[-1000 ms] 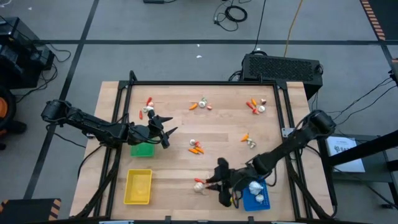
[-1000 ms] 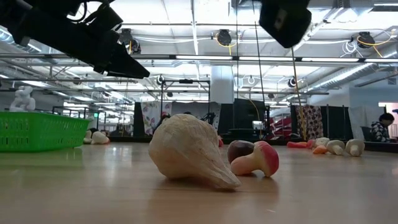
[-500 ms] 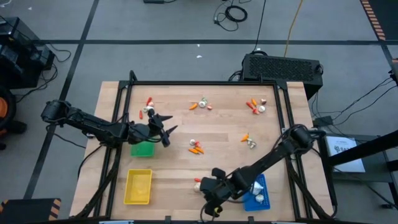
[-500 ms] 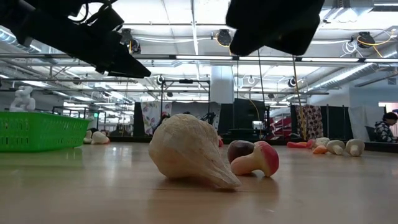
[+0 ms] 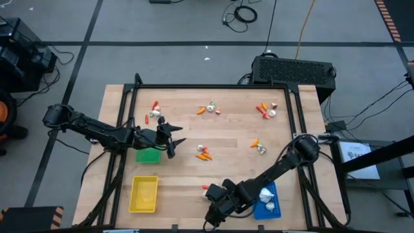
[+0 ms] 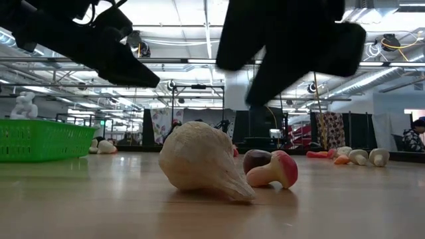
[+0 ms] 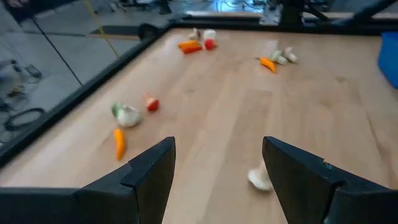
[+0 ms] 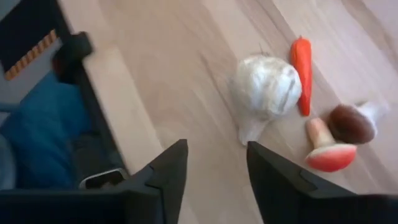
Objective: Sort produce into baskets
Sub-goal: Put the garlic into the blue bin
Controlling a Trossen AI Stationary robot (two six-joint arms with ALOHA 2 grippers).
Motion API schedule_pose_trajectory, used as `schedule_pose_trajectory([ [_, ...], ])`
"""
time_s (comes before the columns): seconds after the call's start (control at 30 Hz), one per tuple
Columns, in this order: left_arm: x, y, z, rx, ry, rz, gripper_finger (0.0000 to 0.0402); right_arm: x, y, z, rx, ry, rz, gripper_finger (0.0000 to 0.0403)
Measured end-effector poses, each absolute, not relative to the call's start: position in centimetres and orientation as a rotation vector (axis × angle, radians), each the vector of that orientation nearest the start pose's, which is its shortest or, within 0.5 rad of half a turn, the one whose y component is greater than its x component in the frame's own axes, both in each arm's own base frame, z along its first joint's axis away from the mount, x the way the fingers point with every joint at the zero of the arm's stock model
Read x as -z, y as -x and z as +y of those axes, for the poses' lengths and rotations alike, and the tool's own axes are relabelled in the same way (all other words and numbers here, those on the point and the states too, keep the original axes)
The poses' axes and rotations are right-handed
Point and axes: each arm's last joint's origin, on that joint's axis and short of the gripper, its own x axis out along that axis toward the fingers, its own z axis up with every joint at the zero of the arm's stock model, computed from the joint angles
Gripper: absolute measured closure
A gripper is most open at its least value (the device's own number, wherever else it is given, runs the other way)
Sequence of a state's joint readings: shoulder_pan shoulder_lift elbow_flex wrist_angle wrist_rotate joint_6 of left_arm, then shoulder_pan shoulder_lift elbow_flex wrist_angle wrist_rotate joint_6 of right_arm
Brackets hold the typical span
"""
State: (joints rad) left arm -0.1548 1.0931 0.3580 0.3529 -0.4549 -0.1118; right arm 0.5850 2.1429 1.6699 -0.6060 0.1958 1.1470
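From above, I see my right gripper (image 5: 215, 211) low at the table's near edge, beside the garlic bulb (image 5: 208, 194); blue basket (image 5: 266, 202) just right. Left gripper (image 5: 169, 134) waits, fingers apart beyond the green basket (image 5: 147, 155).

Right wrist: fingers apart, nothing held, garlic bulb ahead. I judge a pick comes next: centre over it, descend.

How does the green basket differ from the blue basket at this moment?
The green basket lies at the table's left side, partly under the left end effector; the blue basket lies at the right front corner. The green basket shows no produce inside; the blue one holds white bulbs. Both are small rectangular plastic trays.
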Motion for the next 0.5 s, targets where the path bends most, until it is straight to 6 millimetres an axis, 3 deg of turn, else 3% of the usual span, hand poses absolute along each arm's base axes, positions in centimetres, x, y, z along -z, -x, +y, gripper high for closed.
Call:
schedule_pose_trajectory([
  [0.2, -17.7, -20.4, -2.4, -0.275, 0.029, 0.369, 0.0153, -16.2, -38.7, 24.7, 0.284, -0.627, 1.056, 0.0199],
  [0.5, -17.5, -20.2, -2.8, -0.257, 0.049, 0.373, 0.0153, -15.6, -38.5, 25.4, 0.341, -0.594, 0.965, 0.0204],
])
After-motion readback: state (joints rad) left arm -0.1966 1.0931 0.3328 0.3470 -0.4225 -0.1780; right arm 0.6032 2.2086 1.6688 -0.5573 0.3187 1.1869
